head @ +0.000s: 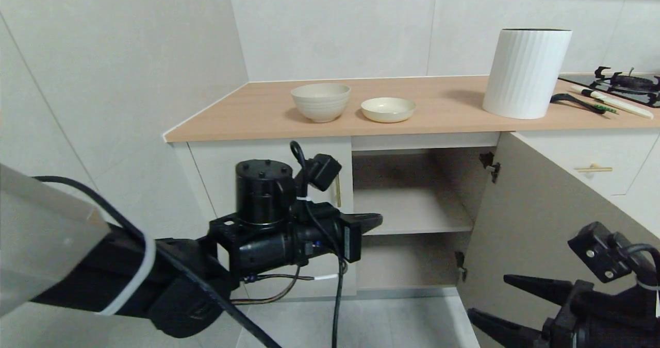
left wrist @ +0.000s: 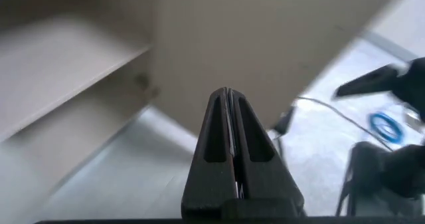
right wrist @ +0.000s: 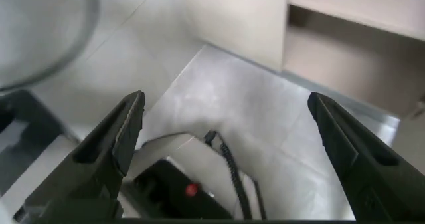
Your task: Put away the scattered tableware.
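Both arms are held out in front of the cabinet. The left gripper (head: pixel 376 218) has its fingers pressed together on nothing, and the right gripper (head: pixel 487 295) is spread wide and empty too. The cabinet door (head: pixel 521 224) is swung open, so I'm guessing the shelf (head: pixel 412 209) is where stuff goes. The bowl (head: pixel 320 101) and small dish (head: pixel 388 109) sit side by side up on the wooden countertop (head: pixel 443 111), with a white tiled wall (head: pixel 330 23) behind.

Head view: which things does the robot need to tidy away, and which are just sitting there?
For the job: deep cream ribbed bowl; shallow cream dish; open pale cupboard with a shelf; maybe the long utensils, far right.
Just sitting there: tall white ribbed container; black gas hob.
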Tool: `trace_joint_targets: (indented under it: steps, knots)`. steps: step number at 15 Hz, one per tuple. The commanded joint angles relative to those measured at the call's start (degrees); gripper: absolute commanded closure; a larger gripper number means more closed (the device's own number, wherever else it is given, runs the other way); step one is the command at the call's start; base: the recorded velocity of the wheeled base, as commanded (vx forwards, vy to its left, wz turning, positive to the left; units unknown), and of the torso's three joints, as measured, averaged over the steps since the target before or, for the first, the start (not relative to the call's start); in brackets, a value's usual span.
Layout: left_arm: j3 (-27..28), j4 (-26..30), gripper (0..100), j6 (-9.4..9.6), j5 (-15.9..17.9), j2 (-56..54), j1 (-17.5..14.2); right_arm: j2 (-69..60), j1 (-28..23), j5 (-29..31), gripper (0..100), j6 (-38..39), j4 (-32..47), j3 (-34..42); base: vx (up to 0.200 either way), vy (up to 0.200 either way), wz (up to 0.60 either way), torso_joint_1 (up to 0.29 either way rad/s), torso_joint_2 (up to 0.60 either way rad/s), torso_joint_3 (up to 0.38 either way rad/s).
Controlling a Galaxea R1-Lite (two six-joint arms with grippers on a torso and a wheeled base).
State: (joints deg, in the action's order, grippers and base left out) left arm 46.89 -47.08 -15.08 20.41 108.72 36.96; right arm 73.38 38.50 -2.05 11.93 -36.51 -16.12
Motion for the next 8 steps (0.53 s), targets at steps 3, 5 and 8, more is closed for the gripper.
trace_joint_targets:
  steps: [3,5,8]
  knots:
    - [-5.7,21.9,100,0.49,-1.7,-24.7,-11.6,1.9,-3.7,0.6,0,0.0,15.7,-14.6,0.000,0.000,0.00,0.000,0.00,0.000]
    - [-7.6,30.4,100,0.31,-1.8,-34.2,-14.4,4.8,-6.4,2.0,0,0.0,27.5,-26.4,0.000,0.000,0.00,0.000,0.00,0.000]
    - [-7.7,34.8,100,0.31,-1.7,-41.2,-18.3,6.5,-7.6,1.9,0,-0.1,34.5,-35.9,0.000,0.000,0.00,0.000,0.00,0.000]
